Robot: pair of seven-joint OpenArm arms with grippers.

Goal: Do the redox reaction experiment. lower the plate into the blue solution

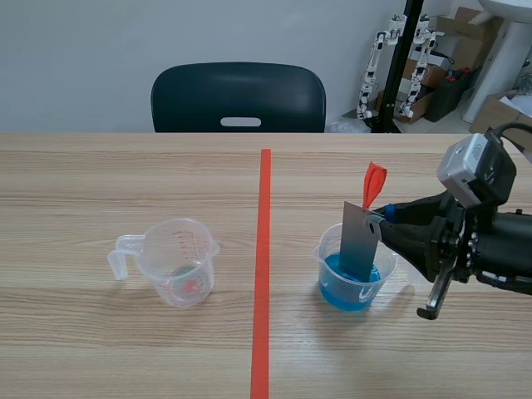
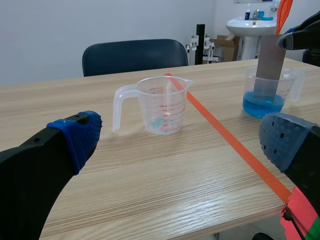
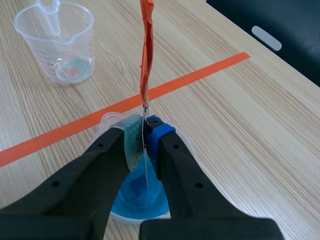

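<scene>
A grey metal plate (image 1: 359, 245) with an orange-red tag (image 1: 373, 183) on top hangs upright in a clear beaker (image 1: 353, 287) of blue solution, its lower end in the liquid. My right gripper (image 1: 384, 214) is shut on the plate's upper edge. In the right wrist view the plate (image 3: 145, 170) shows edge-on between the fingers of the right gripper (image 3: 145, 130), with the tag (image 3: 146, 50) standing above and the blue liquid (image 3: 135, 192) below. My left gripper (image 2: 182, 142) is open and holds nothing; the beaker (image 2: 265, 100) and plate (image 2: 269, 65) lie far ahead of it to the right.
A second clear measuring beaker (image 1: 176, 262) with a handle stands left of the orange-red tape line (image 1: 263, 274); it also appears ahead of the left gripper (image 2: 162, 105). A dark chair (image 1: 238, 98) stands behind the table's far edge.
</scene>
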